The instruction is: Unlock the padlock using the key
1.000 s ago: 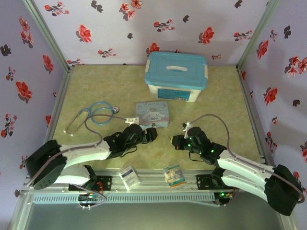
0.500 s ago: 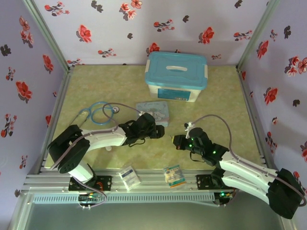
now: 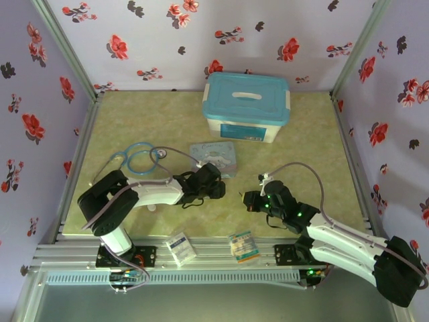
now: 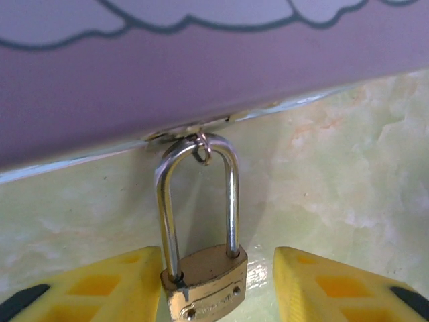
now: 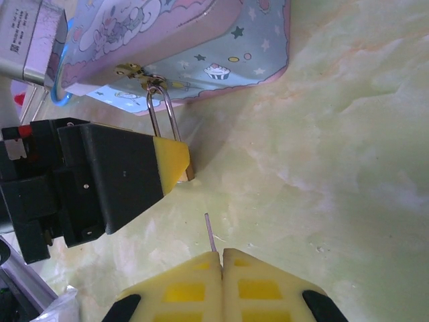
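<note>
At the front edge of the pale-blue cartoon tin (image 5: pixel 194 40), the padlock (image 4: pixel 204 285) hangs from the tin's small hasp (image 5: pixel 133 70). Its silver shackle (image 4: pixel 231 201) is threaded through the ring, and its brass body lies out over the green marbled table (image 4: pixel 348 168). On my left wrist feed the left gripper (image 4: pixel 216 268) is spread wide around that body. One yellow finger (image 4: pixel 100 288) sits just beside the lock's edge, perhaps touching, and the other finger (image 4: pixel 335 288) stands off with a clear gap, so this claw has hold of nothing. On my right wrist feed the right gripper (image 5: pixel 222 258) is pinched fully together. The key (image 5: pixel 209 233) pokes out from between its tips as a thin grey sliver, edge-on to me, aimed towards the lock but apart from it. I cannot make out the keyhole there, since the left arm's yellow finger covers most of the brass body. From overhead, both arms reach in with their tips facing each other just in front of the tin. Behind the tin stands a white box with a blue lid (image 3: pixel 246 107), and a blue stethoscope (image 3: pixel 137 157) lies to the left. A small packet (image 3: pixel 179 247) and a second packet (image 3: pixel 242 245) sit on the near rail.
</note>
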You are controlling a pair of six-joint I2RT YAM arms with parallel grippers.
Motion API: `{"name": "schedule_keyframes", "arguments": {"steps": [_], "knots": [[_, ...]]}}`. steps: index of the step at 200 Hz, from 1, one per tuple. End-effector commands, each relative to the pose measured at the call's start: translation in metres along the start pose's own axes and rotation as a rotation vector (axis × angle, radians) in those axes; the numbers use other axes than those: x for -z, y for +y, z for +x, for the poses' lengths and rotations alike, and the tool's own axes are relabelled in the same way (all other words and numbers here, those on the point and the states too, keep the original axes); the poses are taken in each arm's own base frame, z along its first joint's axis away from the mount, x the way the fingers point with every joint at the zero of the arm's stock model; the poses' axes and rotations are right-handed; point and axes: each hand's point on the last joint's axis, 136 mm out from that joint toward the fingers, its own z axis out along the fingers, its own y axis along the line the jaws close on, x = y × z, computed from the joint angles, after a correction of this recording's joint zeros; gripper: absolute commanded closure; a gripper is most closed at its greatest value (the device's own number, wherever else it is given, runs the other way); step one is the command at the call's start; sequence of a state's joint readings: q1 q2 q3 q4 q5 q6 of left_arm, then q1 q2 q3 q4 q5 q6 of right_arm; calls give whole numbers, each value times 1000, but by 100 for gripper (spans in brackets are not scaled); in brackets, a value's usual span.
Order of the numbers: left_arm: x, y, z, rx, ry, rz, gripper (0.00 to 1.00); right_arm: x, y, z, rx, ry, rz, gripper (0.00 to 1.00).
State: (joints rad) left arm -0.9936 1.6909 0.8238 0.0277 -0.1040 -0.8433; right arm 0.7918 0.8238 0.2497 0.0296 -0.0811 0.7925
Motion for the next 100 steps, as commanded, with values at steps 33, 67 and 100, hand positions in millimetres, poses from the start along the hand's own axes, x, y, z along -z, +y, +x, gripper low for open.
{"name": "schedule_keyframes", "arguments": {"steps": [33, 67, 100], "knots": [[-8, 6, 9, 9, -19, -44, 63, -2, -6, -1, -8, -16, 15, 100], [-4, 8, 10, 42, -51, -41, 74, -8, -5, 1, -36, -4, 4, 100], [2, 4, 2, 75, -94, -11, 80, -15, -5, 3, -83, 12, 11, 100]]}}
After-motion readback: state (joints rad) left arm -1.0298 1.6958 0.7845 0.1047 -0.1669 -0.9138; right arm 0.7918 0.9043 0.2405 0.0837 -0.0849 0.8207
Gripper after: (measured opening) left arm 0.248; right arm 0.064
